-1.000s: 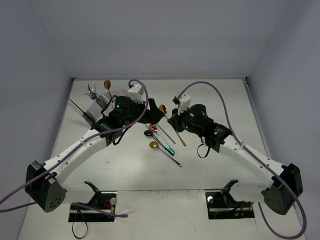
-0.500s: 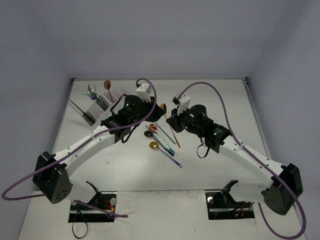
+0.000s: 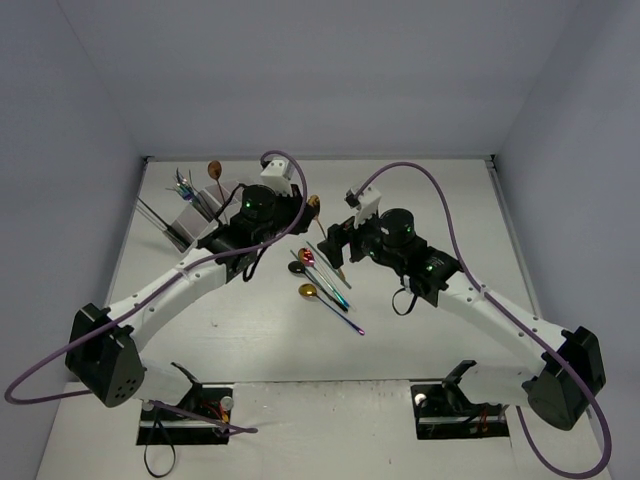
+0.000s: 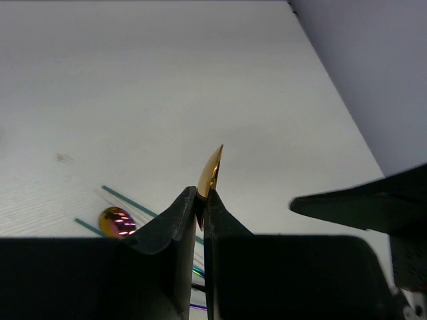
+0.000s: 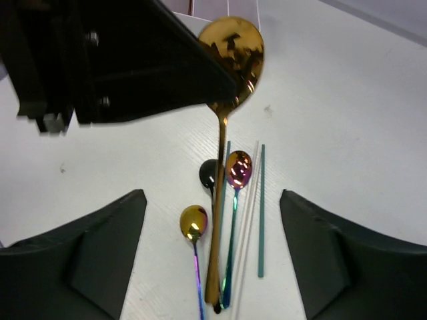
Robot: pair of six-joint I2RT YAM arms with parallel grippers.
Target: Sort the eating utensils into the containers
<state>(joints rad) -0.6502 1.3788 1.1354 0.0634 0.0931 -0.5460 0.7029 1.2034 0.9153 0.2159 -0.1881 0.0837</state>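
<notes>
1. One copper-gold spoon (image 5: 230, 47) is held up to the right of the caddy (image 3: 188, 225), bowl high, handle slanting down.
2. Left gripper (image 4: 200, 203) pinches it at the bowl, jaws nearly together; right gripper (image 5: 212, 197) stands wide, empty.
3. Likely light, stiff and slick: a pinch at the neck should swing less.

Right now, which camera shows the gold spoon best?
Right wrist: the gold spoon shows bowl face and handle. Left wrist sees only its bowl edge-on between the left gripper's fingers; top external shows it small.
</notes>
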